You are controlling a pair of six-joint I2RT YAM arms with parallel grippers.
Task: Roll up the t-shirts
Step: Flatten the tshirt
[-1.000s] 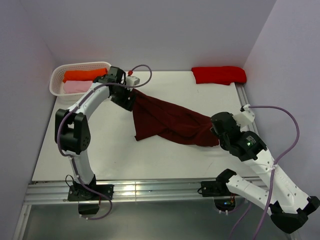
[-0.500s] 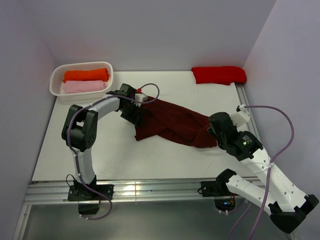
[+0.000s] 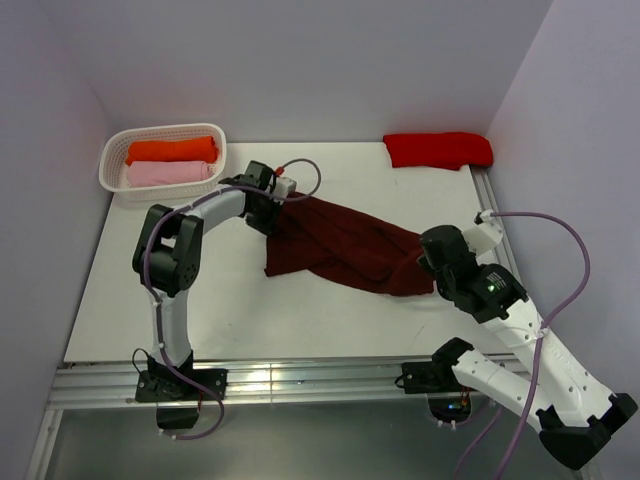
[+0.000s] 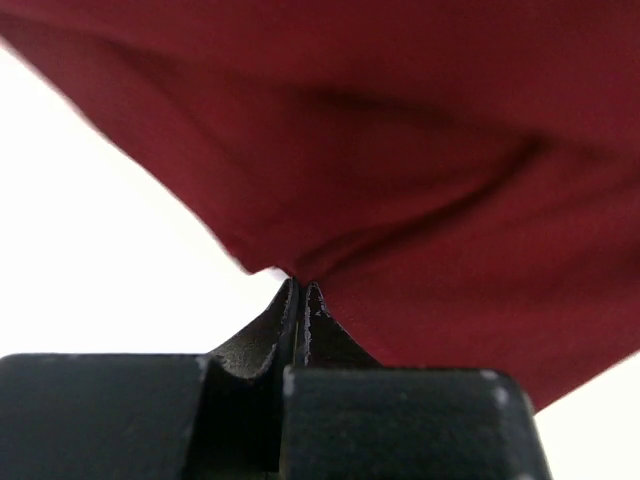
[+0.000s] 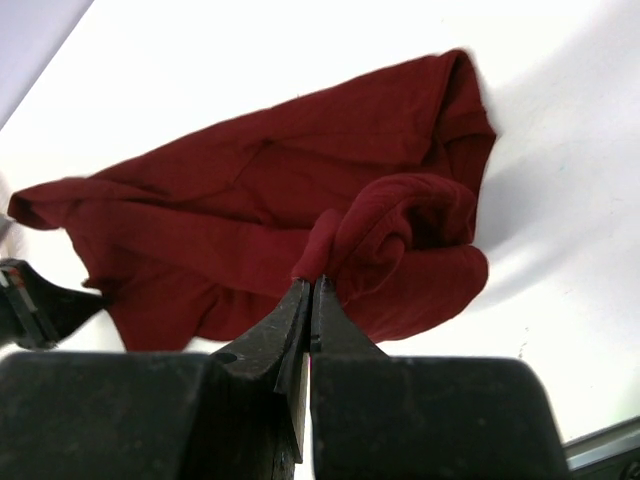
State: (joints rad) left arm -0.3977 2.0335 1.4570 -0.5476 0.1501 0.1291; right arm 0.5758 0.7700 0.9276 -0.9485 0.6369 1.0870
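Observation:
A dark maroon t-shirt (image 3: 340,245) lies stretched across the middle of the white table, bunched and wrinkled. My left gripper (image 3: 275,215) is shut on its left end; in the left wrist view the closed tips (image 4: 300,285) pinch a fold of the maroon t-shirt (image 4: 420,180). My right gripper (image 3: 425,262) is shut on the shirt's right end, where the closed tips (image 5: 312,282) hold a bunched fold of the maroon t-shirt (image 5: 250,200). A bright red t-shirt (image 3: 438,149) lies folded at the back right corner.
A white basket (image 3: 112,180) stands at the back left, holding an orange roll (image 3: 170,150) and a pale pink roll (image 3: 168,172). Purple walls close in the table at the back and both sides. A metal rail (image 3: 300,380) runs along the near edge.
My left gripper has moved from beside the basket down to the shirt's left end and shut on it. The shirt's left end has shifted a little. The right gripper has held still, shut.

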